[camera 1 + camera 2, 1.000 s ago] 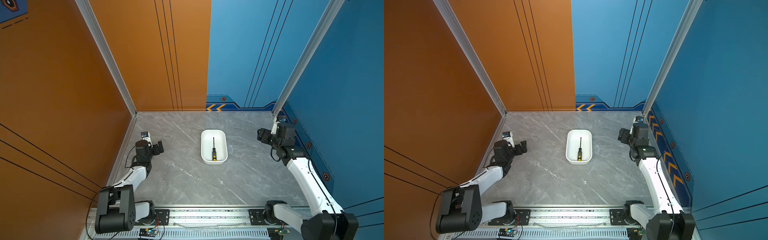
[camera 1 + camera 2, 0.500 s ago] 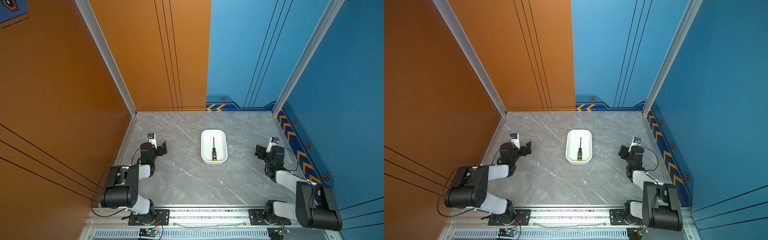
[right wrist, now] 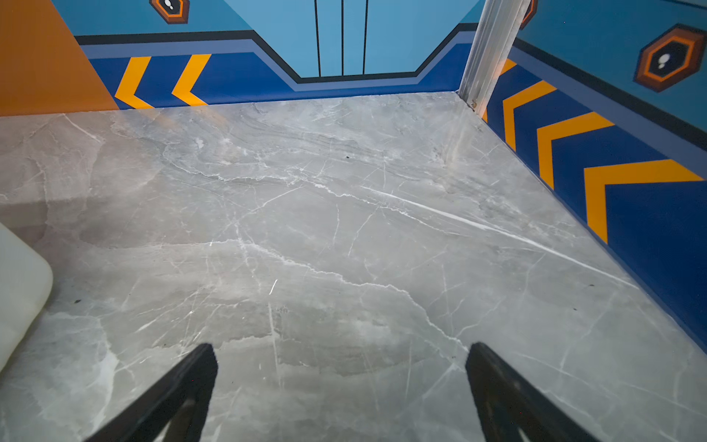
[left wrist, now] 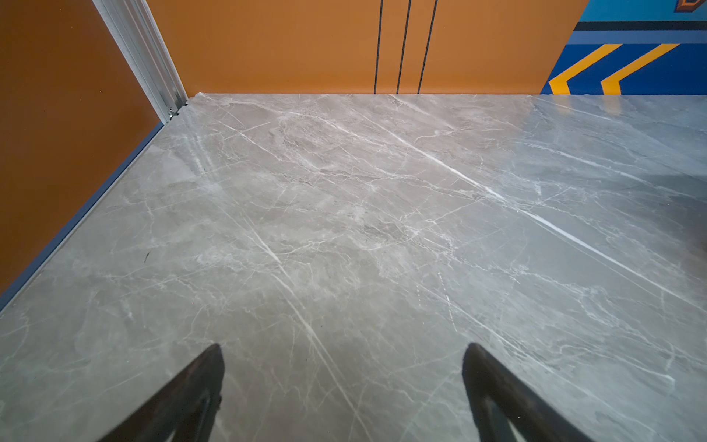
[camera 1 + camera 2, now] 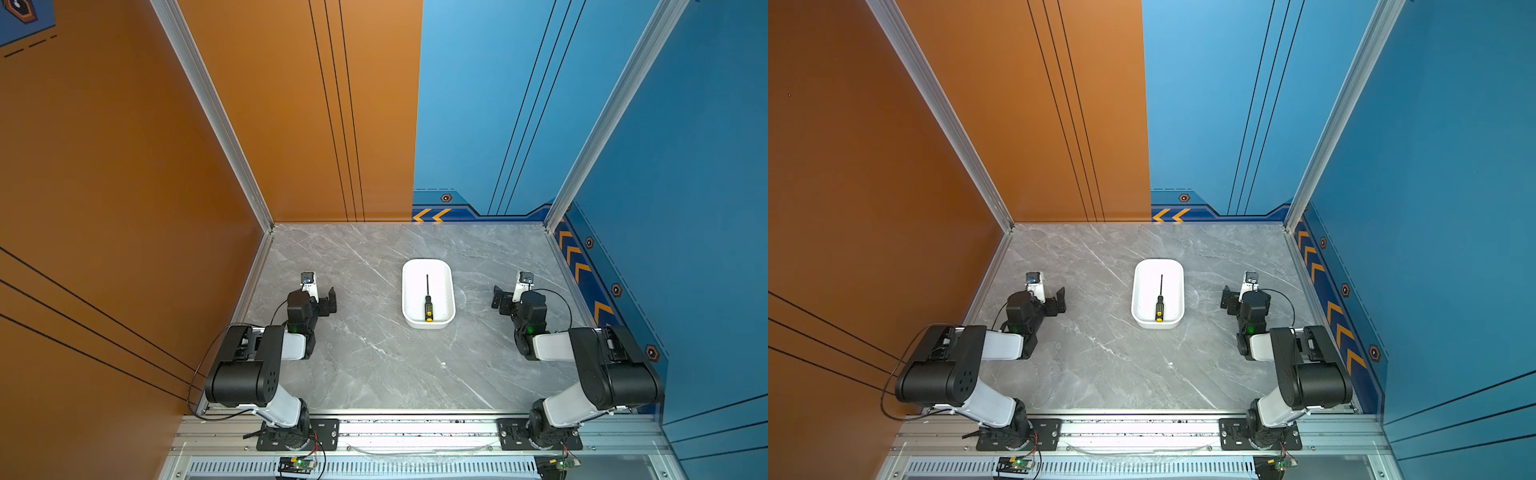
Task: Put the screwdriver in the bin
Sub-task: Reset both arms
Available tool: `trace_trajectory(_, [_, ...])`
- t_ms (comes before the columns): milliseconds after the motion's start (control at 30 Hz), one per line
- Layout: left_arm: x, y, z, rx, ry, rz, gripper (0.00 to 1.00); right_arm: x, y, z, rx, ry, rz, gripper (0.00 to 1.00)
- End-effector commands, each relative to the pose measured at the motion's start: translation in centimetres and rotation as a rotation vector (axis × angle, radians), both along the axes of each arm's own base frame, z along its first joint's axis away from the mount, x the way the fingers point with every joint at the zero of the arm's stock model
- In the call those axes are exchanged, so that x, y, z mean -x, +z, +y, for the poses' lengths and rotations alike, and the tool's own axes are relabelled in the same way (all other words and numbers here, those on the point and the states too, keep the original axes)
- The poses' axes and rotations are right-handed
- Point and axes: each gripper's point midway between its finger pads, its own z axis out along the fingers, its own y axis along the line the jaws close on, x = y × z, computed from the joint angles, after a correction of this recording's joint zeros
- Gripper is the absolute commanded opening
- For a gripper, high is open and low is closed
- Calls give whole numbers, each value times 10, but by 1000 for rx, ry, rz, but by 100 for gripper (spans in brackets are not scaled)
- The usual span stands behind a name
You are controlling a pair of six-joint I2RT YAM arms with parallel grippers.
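Note:
In both top views the screwdriver (image 5: 428, 305) (image 5: 1160, 305) lies flat inside the white bin (image 5: 428, 324) (image 5: 1158, 262), black shaft pointing to the back wall and yellow end cap towards the front. The bin stands mid-table. My left gripper (image 5: 328, 300) (image 5: 1059, 300) (image 4: 342, 352) is open and empty, low over the marble well left of the bin. On the bin's other side my right gripper (image 5: 500, 300) (image 5: 1228, 300) (image 3: 342, 350) is open and empty too. Only a corner of the bin (image 3: 19, 283) shows in the right wrist view.
The grey marble table (image 5: 374, 365) is walled by an orange panel (image 5: 124, 208) on the left, a blue panel (image 5: 685, 208) on the right and a back wall. Both arms sit folded near the front rail (image 5: 415, 432).
Both arms have folded back and down towards the front rail, and the right gripper has drawn nearer the front. The screwdriver and bin have not moved.

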Motion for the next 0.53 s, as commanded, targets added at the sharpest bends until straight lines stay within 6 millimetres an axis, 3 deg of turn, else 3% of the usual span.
trace_trajectory(0, [-4, 8, 6, -15, 27, -27, 98, -5, 9, -5, 15, -19, -28, 100])
trace_trajectory(500, [-4, 7, 0, -19, -7, -24, 98, -4, 10, -3, 23, -14, -33, 100])
